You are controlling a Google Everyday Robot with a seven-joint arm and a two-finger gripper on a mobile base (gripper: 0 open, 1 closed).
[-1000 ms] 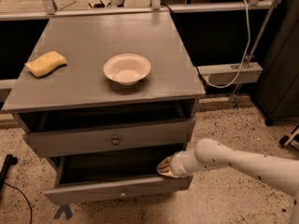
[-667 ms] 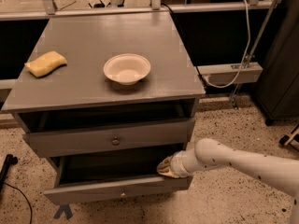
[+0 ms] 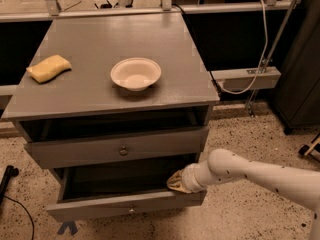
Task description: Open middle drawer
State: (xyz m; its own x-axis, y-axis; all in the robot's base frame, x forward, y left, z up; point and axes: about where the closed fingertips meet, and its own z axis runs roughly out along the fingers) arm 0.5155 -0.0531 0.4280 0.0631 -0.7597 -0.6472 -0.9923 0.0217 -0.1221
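- Pincer (image 3: 175, 182) of mine sits low in the view, toward 6 o'clock from the centre, at the right end of the middle drawer (image 3: 100, 211).
- Its tan tip lies just behind the drawer's front panel, at or on the top edge; I cannot tell whether it is released, clenched or gripping that edge.
- My white arm (image 3: 260, 176) comes in from 3 o'clock, low over the speckled floor (image 3: 235, 134), and narrows to a ribbed wrist at the pincer.
- That middle drawer stands pulled well out of the grey cabinet (image 3: 100, 39), and its dark, shallow inside shows.
- A small round knob (image 3: 131, 210) sits at the centre of its front, at 8 o'clock from my pincer.
- At 12 o'clock from it is the upper drawer (image 3: 75, 153), with a brass knob (image 3: 123, 150) of its own, and a dark gap between its front and the cabinet top.
- On the cabinet top a white bowl (image 3: 135, 74) stands upright near the middle.
- A yellow sponge (image 3: 48, 68) lies at 9 o'clock from the bowl, well apart from it, near the left edge.
- A white cable (image 3: 263, 34) hangs at 3 o'clock from the cabinet, beside a metal post.
- A blue mark (image 3: 67, 227) shows on the floor at 7 o'clock from the open drawer.
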